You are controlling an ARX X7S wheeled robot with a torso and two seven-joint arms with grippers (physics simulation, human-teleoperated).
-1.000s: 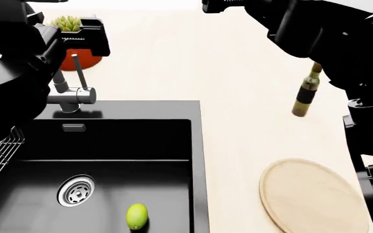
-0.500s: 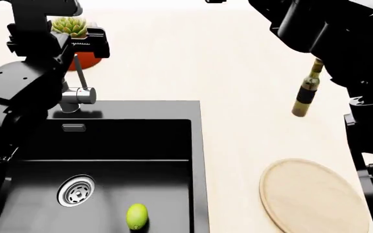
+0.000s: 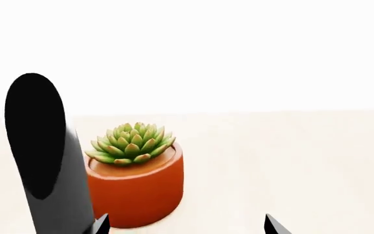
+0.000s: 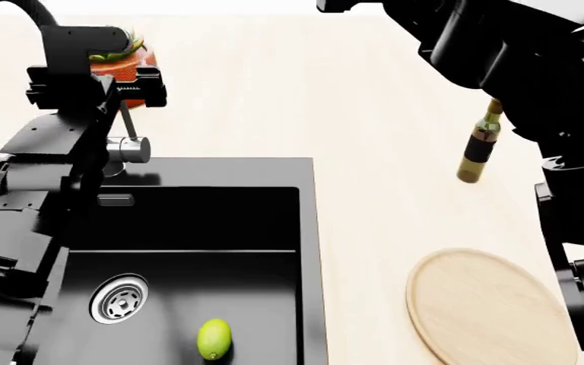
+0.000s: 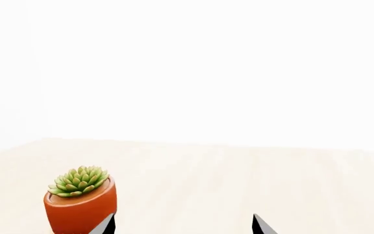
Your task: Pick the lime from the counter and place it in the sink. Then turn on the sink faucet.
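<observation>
The lime (image 4: 214,339) lies on the floor of the black sink (image 4: 236,228), near its front edge and right of the steel drain (image 4: 119,298). Behind the basin stands the grey sink faucet (image 4: 125,149), its thin lever (image 4: 127,122) upright. My left arm's hand (image 4: 97,85) hangs just above and behind that lever. The left gripper (image 3: 187,227) is open, with a dark upright cylinder (image 3: 41,156) close beside one fingertip. Only the tips of my right gripper (image 5: 183,226) show; they are wide apart, open and holding nothing, high over the counter (image 4: 373,106).
A green succulent in an orange pot (image 3: 138,187) stands on the counter behind the faucet, also seen as the succulent (image 5: 80,183). A golden-yellow bottle (image 4: 480,144) stands at the right. A round wooden board (image 4: 490,308) lies at the front right. My left arm covers the sink's left side.
My left arm has swung in over the sink's left side, hiding the wire rack and most of the succulent. The lime and the right arm have not moved.
</observation>
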